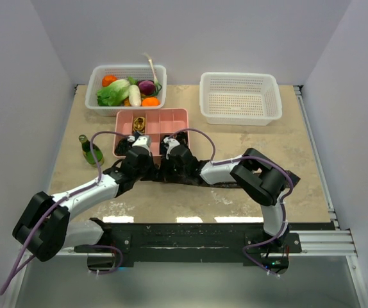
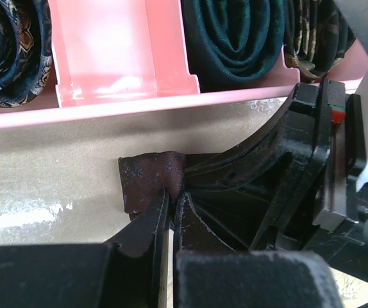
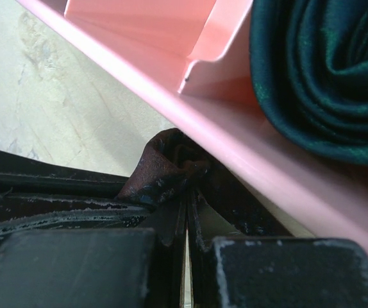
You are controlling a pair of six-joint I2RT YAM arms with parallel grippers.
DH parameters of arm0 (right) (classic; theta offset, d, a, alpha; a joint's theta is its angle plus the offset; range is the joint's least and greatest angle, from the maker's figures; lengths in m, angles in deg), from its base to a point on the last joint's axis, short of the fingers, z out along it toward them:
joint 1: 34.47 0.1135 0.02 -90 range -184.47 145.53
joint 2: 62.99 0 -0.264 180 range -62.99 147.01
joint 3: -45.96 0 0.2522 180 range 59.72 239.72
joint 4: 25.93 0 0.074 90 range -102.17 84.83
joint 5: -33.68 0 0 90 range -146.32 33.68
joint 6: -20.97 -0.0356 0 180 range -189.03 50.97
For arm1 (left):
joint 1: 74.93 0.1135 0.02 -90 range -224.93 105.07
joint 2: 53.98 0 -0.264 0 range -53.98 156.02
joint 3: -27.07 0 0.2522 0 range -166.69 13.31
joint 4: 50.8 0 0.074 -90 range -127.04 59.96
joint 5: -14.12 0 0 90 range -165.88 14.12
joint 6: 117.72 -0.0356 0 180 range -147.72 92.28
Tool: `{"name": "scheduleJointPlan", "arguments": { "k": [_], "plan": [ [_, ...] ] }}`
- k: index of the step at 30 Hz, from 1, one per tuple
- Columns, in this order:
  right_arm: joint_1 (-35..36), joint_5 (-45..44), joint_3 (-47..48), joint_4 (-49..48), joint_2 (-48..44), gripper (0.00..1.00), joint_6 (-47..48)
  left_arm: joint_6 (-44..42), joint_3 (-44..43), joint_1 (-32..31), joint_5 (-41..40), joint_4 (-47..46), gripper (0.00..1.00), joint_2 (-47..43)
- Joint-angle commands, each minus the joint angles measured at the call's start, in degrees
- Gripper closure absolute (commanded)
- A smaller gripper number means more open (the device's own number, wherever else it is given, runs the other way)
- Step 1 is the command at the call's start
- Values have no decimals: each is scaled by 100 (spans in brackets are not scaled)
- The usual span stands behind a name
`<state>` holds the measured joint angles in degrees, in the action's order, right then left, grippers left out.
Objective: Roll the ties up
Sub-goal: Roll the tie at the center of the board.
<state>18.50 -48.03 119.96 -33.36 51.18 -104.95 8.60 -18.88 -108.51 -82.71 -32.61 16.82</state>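
Observation:
A brownish-maroon tie (image 1: 225, 184) lies as a flat strip on the table just in front of the pink tray (image 1: 183, 117). Both grippers meet over its left end. My left gripper (image 2: 171, 200) is shut on the tie's end (image 2: 147, 183), which fans out beyond the fingertips. My right gripper (image 3: 187, 204) is shut on a bunched fold of the same tie (image 3: 163, 168), right against the tray rim (image 3: 254, 154). In the top view the left gripper (image 1: 147, 168) and right gripper (image 1: 166, 168) almost touch. Rolled ties fill tray compartments: a dark green coil (image 2: 235, 38) and a patterned blue one (image 2: 8, 48).
A white basket of vegetables (image 1: 126, 86) stands at the back left and a white empty basket (image 1: 240, 97) at the back right. A green bottle (image 1: 92, 151) lies left of the tray. The right gripper's black body (image 2: 299, 160) crowds the left wrist view.

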Motion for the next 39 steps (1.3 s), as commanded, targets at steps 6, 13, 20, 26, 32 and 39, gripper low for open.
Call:
{"name": "scheduleJointPlan", "arguments": {
  "k": [6,13,20,26,32,39],
  "plan": [
    [161,744,-171,-773,-632,100,-222,-142,-174,-148,-195,23,100,91],
    [170,349,-189,-97,-1098,100,181,-221,-271,-166,-407,216,100,-14],
    [161,-573,-242,834,-1669,100,621,-283,-394,-271,-591,392,100,91],
    [135,-1242,-312,1371,-1854,100,823,-265,-595,-456,-714,454,100,398],
    [47,-1427,-496,1486,-1942,100,815,-151,-789,-702,-934,577,100,697],
    [-208,-1190,-681,1399,-2030,100,745,-19,-947,-1009,-934,445,100,1049]
  ]
}}
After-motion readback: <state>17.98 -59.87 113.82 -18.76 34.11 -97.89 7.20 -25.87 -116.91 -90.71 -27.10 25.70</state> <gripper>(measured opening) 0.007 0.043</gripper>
